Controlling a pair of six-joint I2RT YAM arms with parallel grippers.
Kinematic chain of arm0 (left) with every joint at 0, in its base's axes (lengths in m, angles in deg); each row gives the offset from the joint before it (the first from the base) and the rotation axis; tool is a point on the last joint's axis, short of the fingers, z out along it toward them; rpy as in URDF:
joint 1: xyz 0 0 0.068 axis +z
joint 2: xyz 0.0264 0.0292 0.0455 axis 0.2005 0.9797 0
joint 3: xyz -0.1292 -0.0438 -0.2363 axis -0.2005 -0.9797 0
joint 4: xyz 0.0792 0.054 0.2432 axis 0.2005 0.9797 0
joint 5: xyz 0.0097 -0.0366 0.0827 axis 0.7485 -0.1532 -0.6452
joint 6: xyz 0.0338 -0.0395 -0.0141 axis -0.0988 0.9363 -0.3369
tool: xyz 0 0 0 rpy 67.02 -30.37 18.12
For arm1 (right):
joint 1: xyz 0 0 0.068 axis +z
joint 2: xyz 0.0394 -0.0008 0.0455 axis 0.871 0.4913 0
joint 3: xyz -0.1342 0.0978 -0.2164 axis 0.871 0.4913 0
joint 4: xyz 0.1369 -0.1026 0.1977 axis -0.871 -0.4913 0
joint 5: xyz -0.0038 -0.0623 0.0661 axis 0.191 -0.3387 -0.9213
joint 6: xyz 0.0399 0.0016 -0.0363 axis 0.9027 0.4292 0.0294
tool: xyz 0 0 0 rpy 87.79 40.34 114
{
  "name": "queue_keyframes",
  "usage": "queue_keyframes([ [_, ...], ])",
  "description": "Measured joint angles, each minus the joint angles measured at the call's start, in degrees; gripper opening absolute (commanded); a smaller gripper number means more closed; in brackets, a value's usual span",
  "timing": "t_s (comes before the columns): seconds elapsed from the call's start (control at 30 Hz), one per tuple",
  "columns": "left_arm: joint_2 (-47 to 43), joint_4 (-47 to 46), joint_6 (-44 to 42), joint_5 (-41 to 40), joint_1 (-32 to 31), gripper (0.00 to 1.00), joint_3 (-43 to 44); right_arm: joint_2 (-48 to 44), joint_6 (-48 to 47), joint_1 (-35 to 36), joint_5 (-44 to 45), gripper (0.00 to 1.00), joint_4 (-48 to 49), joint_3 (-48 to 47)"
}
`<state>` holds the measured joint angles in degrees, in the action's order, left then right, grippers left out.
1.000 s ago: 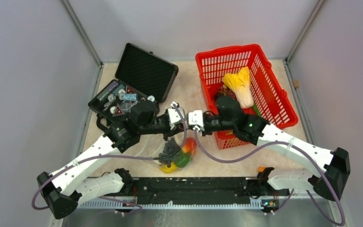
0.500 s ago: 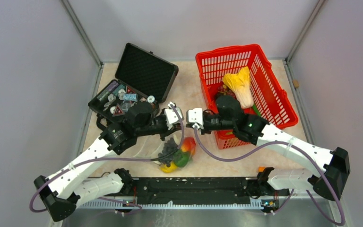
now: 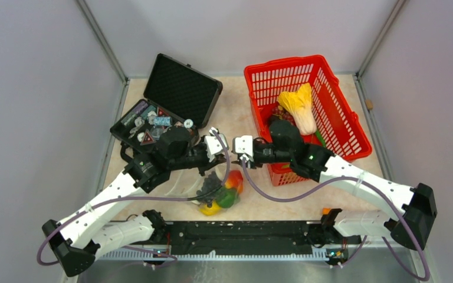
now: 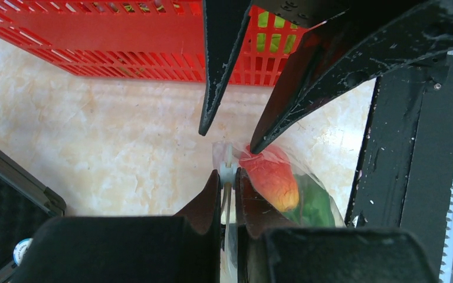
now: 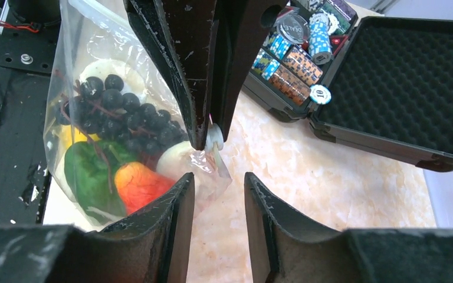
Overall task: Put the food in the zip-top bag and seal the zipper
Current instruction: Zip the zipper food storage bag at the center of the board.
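The zip-top bag [image 3: 219,190] hangs low between my arms, holding dark grapes [image 5: 124,112], a green pepper [image 5: 91,171], a red fruit [image 5: 138,183] and a pale round piece [image 5: 174,158]. My left gripper [image 3: 215,144] is shut on the zipper [image 4: 228,171] at the bag's end; it also shows in the right wrist view [image 5: 209,140]. My right gripper [image 3: 243,146] is open, facing the left one, its fingers either side of the bag's corner [image 5: 215,171] without touching. The pale cabbage [image 3: 299,106] lies in the red basket.
The red mesh basket [image 3: 342,112] stands at the back right, close behind my right arm. The open black case [image 3: 177,88] with small chips is at the back left. A black rail [image 3: 242,230] runs along the near edge, just below the bag.
My left gripper has shifted slightly left with the zipper end, and the bag swung a little left with it. The right arm has barely moved.
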<state>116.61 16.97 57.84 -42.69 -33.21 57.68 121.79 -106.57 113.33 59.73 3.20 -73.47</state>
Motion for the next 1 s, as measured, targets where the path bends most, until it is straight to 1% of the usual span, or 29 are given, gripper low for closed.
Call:
queue_keyframes([
  [0.13, 0.26, -0.59, 0.00, 0.94, 0.00, 0.00, 0.02, 0.09, -0.04, 0.02, -0.13, 0.37, 0.26, 0.00],
  [0.27, 1.09, -0.96, 0.04, 1.62, 0.00, 0.00, 0.02, 0.31, -0.31, 0.04, -0.61, 0.32, 0.52, 0.00],
  [0.33, 1.33, -1.03, 0.07, 1.92, 0.00, 0.00, 0.02, 0.87, -0.50, 0.09, -0.83, 0.26, 0.52, -0.11],
  [0.4, 1.51, -1.05, 0.13, 1.99, 0.00, 0.00, 0.04, 1.60, -0.85, 0.11, -0.98, 0.18, 0.50, -0.11],
  [0.47, 1.53, -1.01, 0.20, 2.01, 0.00, 0.00, 0.04, 2.23, -1.03, 0.11, -1.25, 0.13, 0.37, -0.13],
  [0.53, 1.53, -1.03, 0.24, 2.05, 0.09, 0.00, 0.04, 2.60, -1.20, 0.11, -1.42, 0.14, 0.00, -0.44],
  [0.57, 1.53, -1.11, 0.26, 2.14, 0.13, 0.00, 0.04, 2.67, -1.29, 0.09, -1.42, 0.18, -0.04, -0.59],
  [0.6, 1.53, -1.16, 0.35, 2.21, 0.13, 0.00, 0.09, 2.69, -1.31, 0.09, -1.51, 0.28, -0.20, -0.79],
  [0.63, 1.51, -1.29, 0.37, 2.23, 0.13, 0.00, 0.15, 2.71, -1.29, 0.09, -1.51, 0.31, -0.20, -0.87],
  [0.67, 1.53, -1.44, 0.37, 2.29, 0.13, 0.00, 0.20, 2.71, -1.27, 0.09, -1.57, 0.32, -0.15, -0.92],
  [0.73, 1.53, -1.44, 0.42, 2.40, 0.13, 0.00, 0.24, 2.71, -1.29, 0.11, -1.57, 0.31, -0.07, -0.94],
  [0.8, 1.53, -1.44, 0.42, 2.40, 0.15, 0.00, 0.24, 2.71, -1.29, 0.11, -1.57, 0.25, -0.04, -0.94],
  [1.0, 1.57, -1.44, 0.42, 2.40, 0.15, 0.00, 0.24, 2.71, -1.29, 0.11, -1.60, 0.24, -0.04, -0.94],
])
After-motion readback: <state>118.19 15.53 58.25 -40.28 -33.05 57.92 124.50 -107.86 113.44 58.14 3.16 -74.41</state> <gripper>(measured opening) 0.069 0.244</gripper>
